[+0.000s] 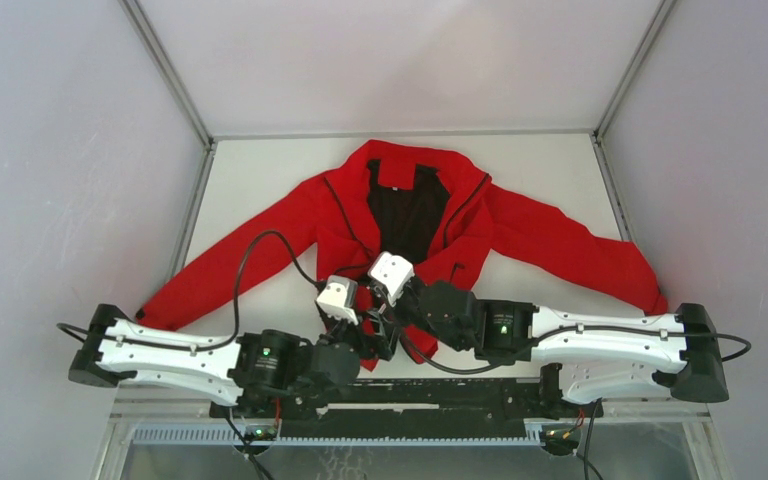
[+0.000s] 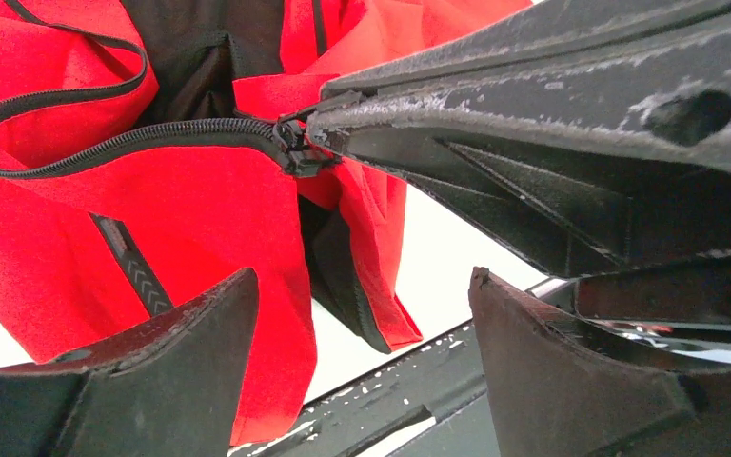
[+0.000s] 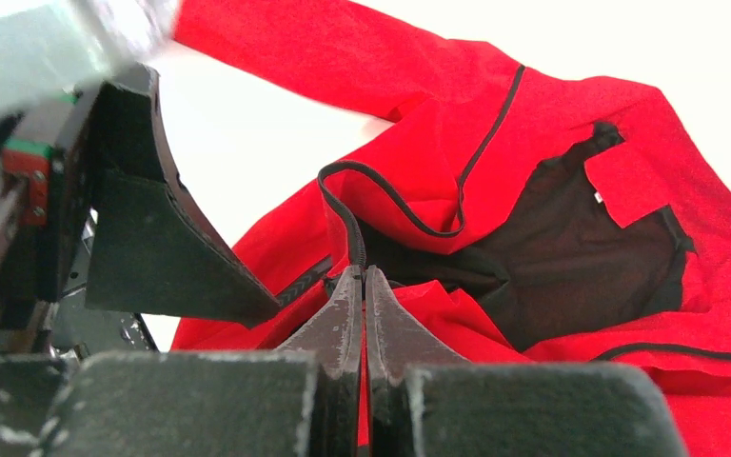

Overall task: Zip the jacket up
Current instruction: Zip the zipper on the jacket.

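The red jacket (image 1: 290, 225) lies spread on the white table, open at the top with black lining (image 1: 410, 215) showing. My right gripper (image 3: 363, 273) is shut on the dark zipper slider (image 2: 295, 152) low on the jacket's front. It reaches in from the right in the left wrist view (image 2: 316, 129). The zipper teeth (image 2: 152, 133) curve away left from the slider. My left gripper (image 2: 362, 286) is open and empty just below the slider, above the hem (image 2: 247, 381). One of its fingers (image 3: 171, 248) shows beside the right gripper. A black pocket slit (image 2: 133, 262) lies nearby.
A black rail (image 1: 410, 395) runs along the table's near edge, just under the hem (image 2: 409, 381). Grey walls close in the table (image 1: 260, 170) on the left, right and back. The jacket's sleeves (image 1: 580, 250) reach toward both sides.
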Tool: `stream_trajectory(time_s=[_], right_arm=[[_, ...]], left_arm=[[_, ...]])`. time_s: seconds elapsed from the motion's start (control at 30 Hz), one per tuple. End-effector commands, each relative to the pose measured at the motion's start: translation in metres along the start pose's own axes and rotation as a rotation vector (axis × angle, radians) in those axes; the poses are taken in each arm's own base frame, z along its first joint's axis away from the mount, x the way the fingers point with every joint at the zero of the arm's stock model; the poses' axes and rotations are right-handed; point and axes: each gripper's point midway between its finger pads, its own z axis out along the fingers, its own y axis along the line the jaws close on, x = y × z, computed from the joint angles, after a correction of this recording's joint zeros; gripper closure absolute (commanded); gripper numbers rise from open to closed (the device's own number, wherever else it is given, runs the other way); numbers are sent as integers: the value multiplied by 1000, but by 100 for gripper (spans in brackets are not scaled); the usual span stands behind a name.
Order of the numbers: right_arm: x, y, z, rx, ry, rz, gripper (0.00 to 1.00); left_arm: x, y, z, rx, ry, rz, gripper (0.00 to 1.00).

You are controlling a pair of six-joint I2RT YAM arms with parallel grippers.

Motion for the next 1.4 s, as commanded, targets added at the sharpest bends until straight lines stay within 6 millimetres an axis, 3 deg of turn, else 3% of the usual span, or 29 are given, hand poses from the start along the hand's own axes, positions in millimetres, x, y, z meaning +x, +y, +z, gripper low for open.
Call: stream_trajectory(time_s=[0.0, 0.23, 0.37, 0.77, 0.97, 1.37], right_arm=[[-27, -5, -6, 9, -95, 69, 100], [-28, 0, -8, -7, -104, 69, 100], [-28, 4, -9, -20, -104, 66, 100], [-30, 15, -14, -62, -113, 78, 100], [-27, 19, -11, -73, -102, 84, 100], [-11, 2, 3, -56, -44, 137, 100]], left_arm=[[-10, -4, 7, -37, -79, -44, 16], [-12, 4, 12, -107, -125, -20, 19], [-16, 5, 13, -122, -147, -22, 29], [-23, 11, 11, -125, -177, -22, 66], [-24, 15, 8, -116, -183, -29, 99], [-5, 14, -8, -4, -112, 73, 100]])
